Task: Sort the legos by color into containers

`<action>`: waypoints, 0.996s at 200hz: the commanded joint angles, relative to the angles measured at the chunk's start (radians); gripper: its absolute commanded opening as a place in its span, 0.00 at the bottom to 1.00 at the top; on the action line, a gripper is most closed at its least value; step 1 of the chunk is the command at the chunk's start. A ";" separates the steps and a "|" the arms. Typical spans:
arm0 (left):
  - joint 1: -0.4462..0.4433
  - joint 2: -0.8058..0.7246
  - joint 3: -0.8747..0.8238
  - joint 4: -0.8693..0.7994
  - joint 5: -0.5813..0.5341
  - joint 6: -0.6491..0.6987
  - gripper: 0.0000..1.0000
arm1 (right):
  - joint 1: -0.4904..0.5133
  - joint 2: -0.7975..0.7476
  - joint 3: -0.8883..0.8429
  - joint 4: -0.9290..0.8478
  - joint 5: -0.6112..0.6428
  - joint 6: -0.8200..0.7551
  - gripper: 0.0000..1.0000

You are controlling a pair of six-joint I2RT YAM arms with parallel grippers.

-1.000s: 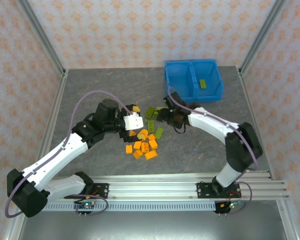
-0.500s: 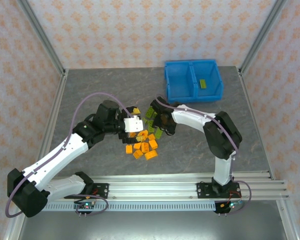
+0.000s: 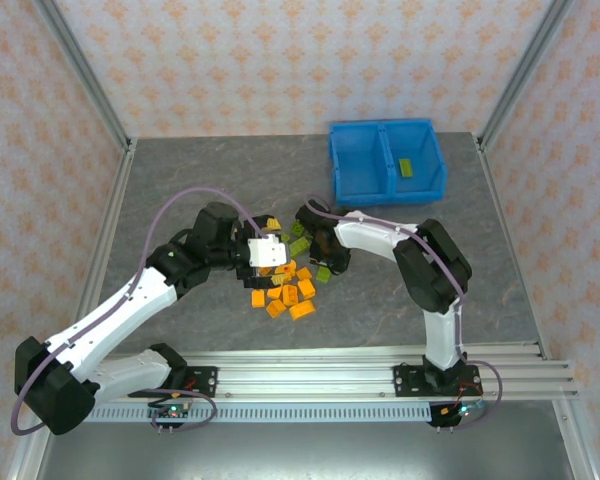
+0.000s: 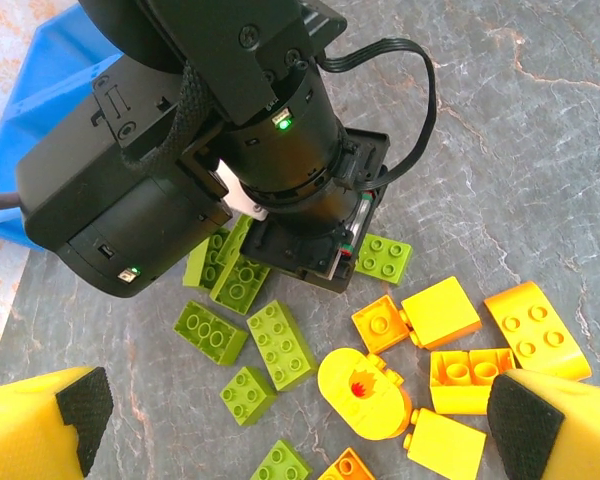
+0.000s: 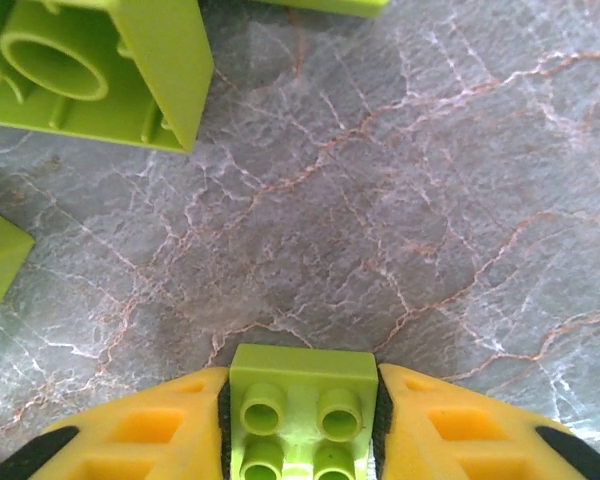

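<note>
Orange and lime green legos lie in a loose pile (image 3: pixel 288 285) on the grey table between my two arms. My right gripper (image 5: pixel 302 425) is shut on a small green lego (image 5: pixel 302 400), studs toward the camera, just above the tabletop at the pile's green side (image 3: pixel 308 238). My left gripper (image 4: pixel 305 420) hangs wide open above the pile, over a round orange lego (image 4: pixel 365 392) and several green legos (image 4: pixel 280 345). The blue bin (image 3: pixel 387 132) stands at the back right, with one green lego (image 3: pixel 407 167) in its right container.
In the left wrist view the right arm's black wrist (image 4: pixel 230 150) hangs close over the green bricks, its cable looping to the right. An upturned green brick (image 5: pixel 90 65) lies just beyond the right fingers. Metal posts and patterned walls ring the table.
The right arm swung left into the green bricks, its elbow folding, and its jaws closed on a green lego. The left arm stayed over the orange bricks, still open.
</note>
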 commanded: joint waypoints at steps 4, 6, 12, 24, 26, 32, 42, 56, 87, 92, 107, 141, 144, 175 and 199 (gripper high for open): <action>-0.009 -0.025 -0.013 0.007 0.007 0.018 1.00 | 0.017 -0.027 -0.070 0.003 0.019 0.055 0.36; -0.009 -0.025 -0.014 0.007 0.009 0.018 1.00 | 0.017 -0.034 -0.072 0.005 0.021 0.057 0.36; -0.010 -0.026 -0.013 0.008 0.012 0.018 1.00 | 0.018 -0.055 -0.078 0.008 0.034 0.064 0.35; -0.009 -0.026 -0.012 0.008 0.020 0.015 1.00 | 0.017 -0.101 -0.083 0.009 0.067 0.069 0.33; -0.009 -0.026 -0.011 0.007 0.021 0.014 1.00 | 0.017 -0.109 -0.082 0.009 0.074 0.069 0.32; -0.009 -0.028 -0.012 0.008 0.027 0.012 1.00 | 0.017 -0.132 -0.082 0.009 0.094 0.071 0.30; -0.010 -0.029 -0.010 0.010 0.034 0.007 1.00 | 0.014 -0.176 -0.081 0.009 0.128 0.072 0.29; -0.009 -0.034 -0.011 0.014 0.045 0.002 1.00 | 0.002 -0.234 -0.085 0.013 0.177 0.062 0.28; -0.013 -0.040 -0.012 0.015 0.051 0.000 1.00 | -0.083 -0.384 -0.139 0.095 0.275 0.025 0.26; -0.014 -0.042 -0.013 0.018 0.051 0.000 1.00 | -0.106 -0.407 -0.153 0.117 0.284 0.019 0.26; -0.018 -0.040 -0.018 0.024 0.047 0.001 1.00 | -0.183 -0.477 -0.189 0.188 0.303 0.002 0.25; -0.024 -0.031 -0.019 0.024 0.053 0.001 1.00 | -0.405 -0.541 -0.234 0.362 0.238 0.013 0.27; -0.025 -0.030 -0.018 0.024 0.054 0.001 1.00 | -0.426 -0.539 -0.234 0.374 0.229 0.018 0.27; -0.030 -0.022 -0.019 0.026 0.054 0.001 1.00 | -0.572 -0.454 -0.177 0.469 0.181 0.031 0.27; -0.035 -0.016 -0.022 0.028 0.055 0.002 1.00 | -0.611 -0.344 -0.094 0.497 0.208 -0.020 0.28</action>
